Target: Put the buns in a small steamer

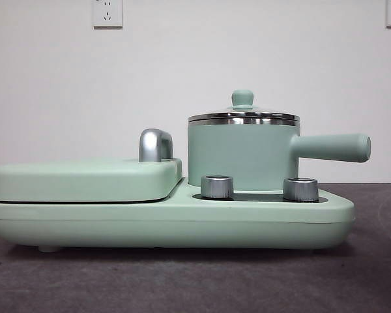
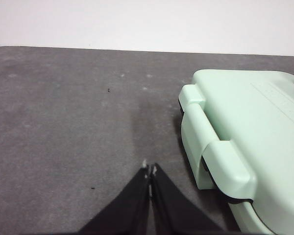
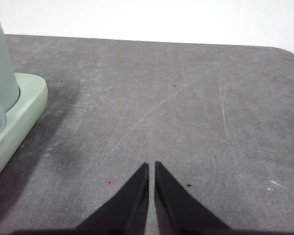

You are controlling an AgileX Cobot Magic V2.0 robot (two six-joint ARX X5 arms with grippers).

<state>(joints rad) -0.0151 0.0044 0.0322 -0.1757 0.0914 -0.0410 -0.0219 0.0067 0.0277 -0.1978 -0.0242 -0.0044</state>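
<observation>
From the front I see the steamer, a small mint-green pot with a steel rim, standing on the right half of a mint-green cooker base; its straight handle sticks out sideways, and its steel-rimmed glass lid with a green knob is seated on it, so I cannot tell what is inside. Two steel dials sit just in front of the pot. On the left half lies a flat griddle with its lid shut and a chrome handle at the lid's right end; its contents are hidden as well. I find no buns in any view, and neither arm shows here. On my left wrist camera, the left gripper hangs over the dark grey table with its jaws pressed together, holding nothing; the hinged end of the griddle lies off to one side of the jaws, near but apart from them. On my right wrist camera, the right gripper has its jaws nearly together with only a thin slit between them, also holding nothing; the corner of the base and the pot's wall stand well off to the side of the jaws.
</observation>
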